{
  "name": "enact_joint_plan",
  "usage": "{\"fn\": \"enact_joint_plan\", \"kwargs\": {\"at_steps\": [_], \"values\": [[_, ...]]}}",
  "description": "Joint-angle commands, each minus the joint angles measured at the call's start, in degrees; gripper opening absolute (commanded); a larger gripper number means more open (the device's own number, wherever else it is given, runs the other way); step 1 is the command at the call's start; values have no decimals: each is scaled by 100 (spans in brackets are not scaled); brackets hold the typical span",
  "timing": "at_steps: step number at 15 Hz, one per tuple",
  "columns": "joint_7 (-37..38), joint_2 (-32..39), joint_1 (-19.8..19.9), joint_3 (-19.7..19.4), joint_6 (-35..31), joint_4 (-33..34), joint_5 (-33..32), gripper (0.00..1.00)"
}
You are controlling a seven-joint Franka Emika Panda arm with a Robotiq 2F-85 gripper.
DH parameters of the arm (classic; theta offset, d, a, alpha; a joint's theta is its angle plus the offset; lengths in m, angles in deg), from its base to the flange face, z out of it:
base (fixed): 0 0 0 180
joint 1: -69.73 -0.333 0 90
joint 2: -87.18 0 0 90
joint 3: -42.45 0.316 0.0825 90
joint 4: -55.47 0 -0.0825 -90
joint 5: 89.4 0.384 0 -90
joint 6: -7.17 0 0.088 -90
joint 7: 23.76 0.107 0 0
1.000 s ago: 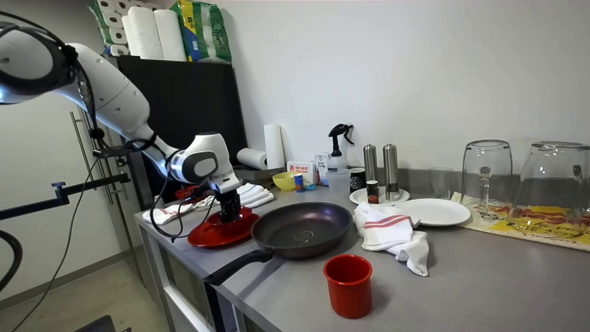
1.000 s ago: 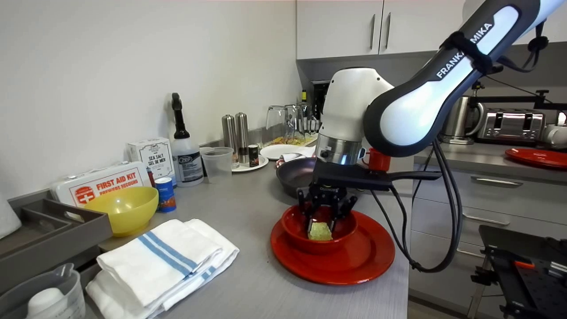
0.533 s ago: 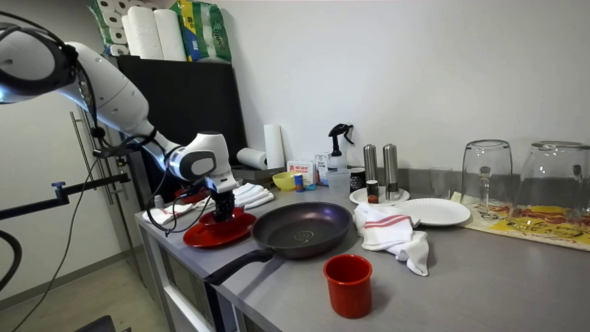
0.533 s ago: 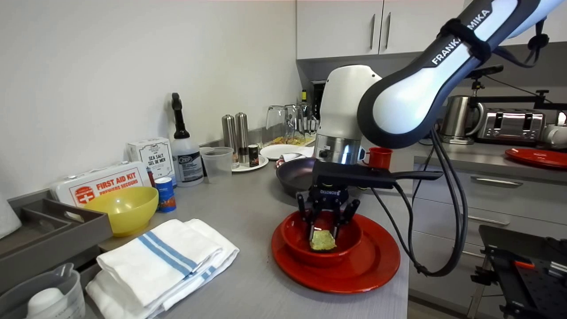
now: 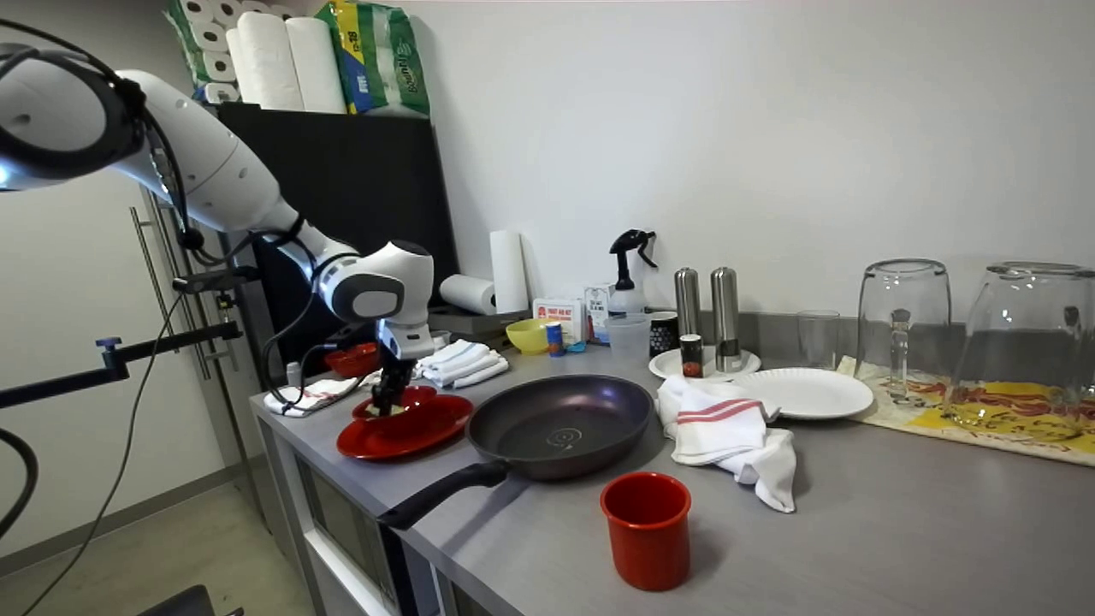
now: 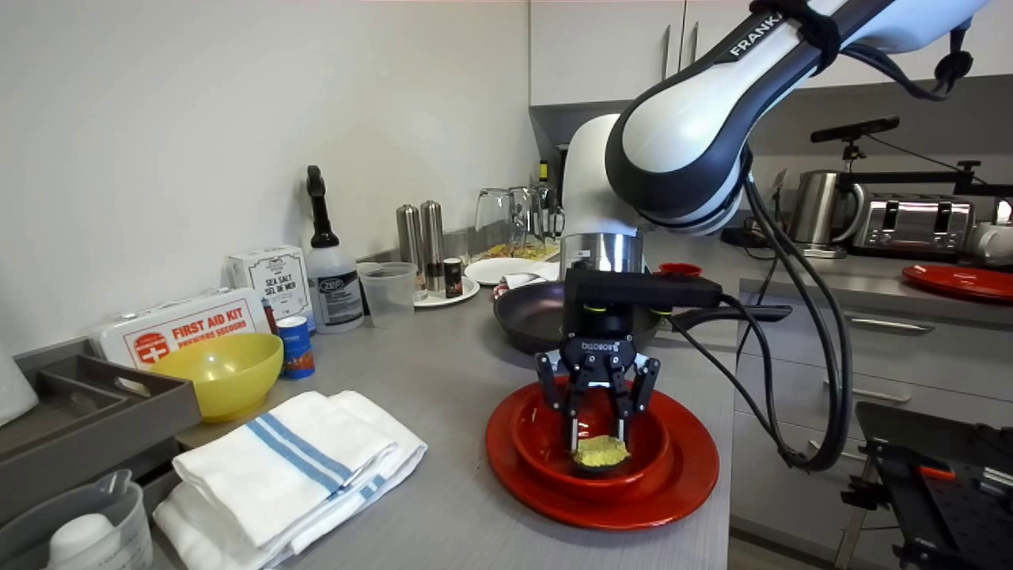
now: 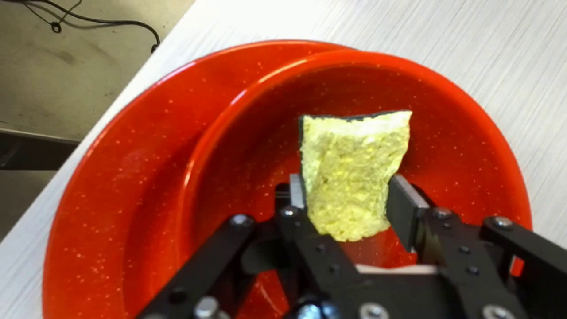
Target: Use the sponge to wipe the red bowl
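Pinching the squarish yellow sponge by its sides, your gripper holds it inside the glossy round red bowl, on a red plate near the desk edge. Expect it soft, light: grip mid-side; the bowl may skid.

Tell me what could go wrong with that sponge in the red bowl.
The red bowl sits off-centre on the red plate, so wiping might slide it. That plate lies near the counter edge; a push might send it over. The sponge, pinched by the gripper, might twist or slip.
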Motion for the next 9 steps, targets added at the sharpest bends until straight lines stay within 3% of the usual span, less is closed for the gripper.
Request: {"fn": "enact_joint_plan", "kwargs": {"at_steps": [1,9], "values": [[-29,79,-20,-138,266,166,1,23],[681,110,-351,-580,-257,48,-1418,23]]}}
